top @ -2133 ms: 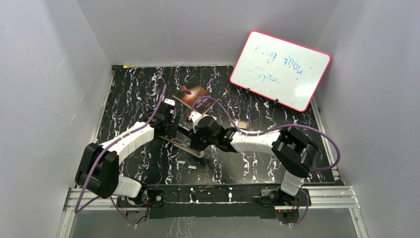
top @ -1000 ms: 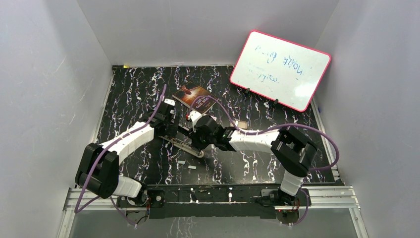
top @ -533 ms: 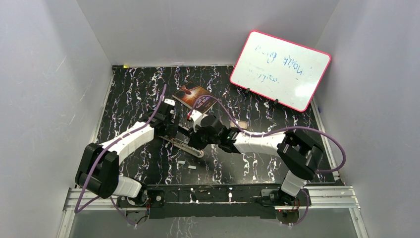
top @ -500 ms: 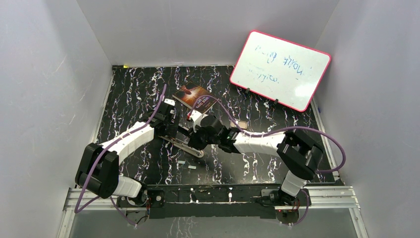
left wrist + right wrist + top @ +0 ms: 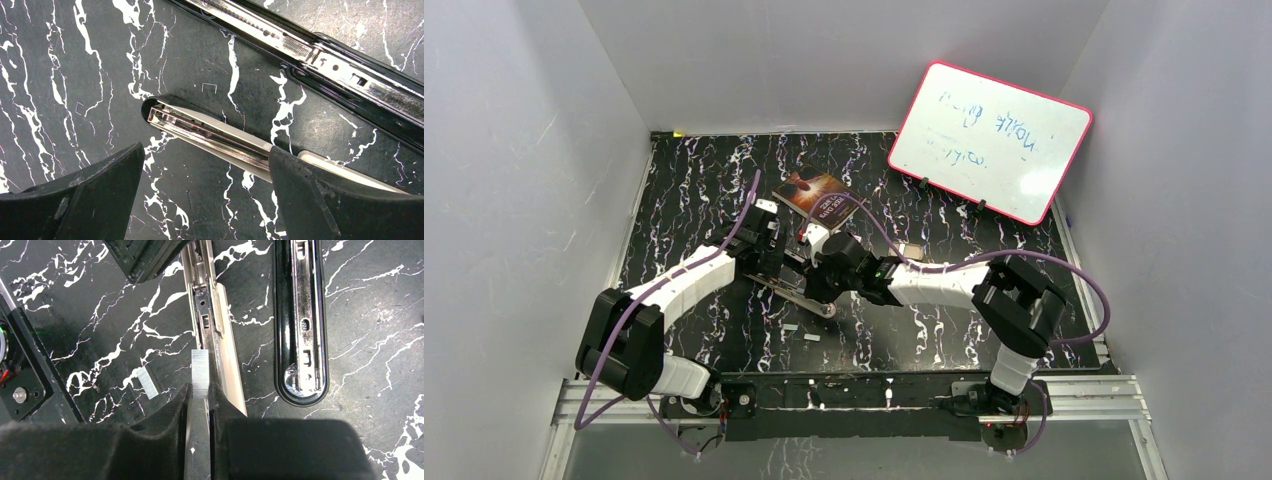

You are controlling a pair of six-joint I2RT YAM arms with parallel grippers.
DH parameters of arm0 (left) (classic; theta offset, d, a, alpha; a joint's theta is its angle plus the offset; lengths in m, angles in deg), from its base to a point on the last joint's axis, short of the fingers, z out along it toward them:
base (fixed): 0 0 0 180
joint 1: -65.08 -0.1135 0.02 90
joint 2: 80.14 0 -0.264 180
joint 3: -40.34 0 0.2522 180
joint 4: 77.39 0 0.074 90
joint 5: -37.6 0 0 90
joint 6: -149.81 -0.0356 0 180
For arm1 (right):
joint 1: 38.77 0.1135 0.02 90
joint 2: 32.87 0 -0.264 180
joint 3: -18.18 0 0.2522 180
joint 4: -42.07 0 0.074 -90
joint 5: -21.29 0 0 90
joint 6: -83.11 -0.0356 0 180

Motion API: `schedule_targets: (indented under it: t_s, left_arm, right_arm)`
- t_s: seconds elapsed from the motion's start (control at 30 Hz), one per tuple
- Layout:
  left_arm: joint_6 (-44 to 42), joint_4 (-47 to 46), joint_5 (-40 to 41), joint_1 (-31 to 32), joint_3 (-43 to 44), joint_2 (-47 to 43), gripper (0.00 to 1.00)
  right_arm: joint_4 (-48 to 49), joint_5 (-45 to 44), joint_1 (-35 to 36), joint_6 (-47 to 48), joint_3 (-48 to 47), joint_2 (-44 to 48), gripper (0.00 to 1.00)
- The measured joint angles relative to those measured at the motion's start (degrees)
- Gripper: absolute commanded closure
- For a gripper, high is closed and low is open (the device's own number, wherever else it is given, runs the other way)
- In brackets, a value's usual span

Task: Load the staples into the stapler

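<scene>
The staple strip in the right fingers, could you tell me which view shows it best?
The right wrist view: the staple strip pokes out between the right fingers beside the stapler channel. The left wrist view shows only that channel; in the top view the right arm hides the strip.

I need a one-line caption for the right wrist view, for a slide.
Right gripper pinches a short silver-grey staple strip, in line with the stapler's open metal magazine channel.

- Your table [image 5: 694,180] is black, veined with white marbling.
- Your staples [image 5: 200,372] are silver-grey and finely ribbed.
- Your stapler [image 5: 299,340] shows glossy black, chrome and beige.
- Your whiteboard [image 5: 989,140] is white, framed pink-red, with faint blue scribbles.
- Your arms [image 5: 689,280] are white and black, with purple cables [image 5: 1100,300].
</scene>
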Motion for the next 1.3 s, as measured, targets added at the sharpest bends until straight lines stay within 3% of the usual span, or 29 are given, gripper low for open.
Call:
schedule_targets:
  t_s: [1.3]
  left_arm:
    - [-0.17, 0.00, 0.28, 0.28, 0.00, 0.00, 0.06]
  right_arm:
    - [-3.80, -3.34, 0.00, 0.52, -2.38, -2.38, 1.00]
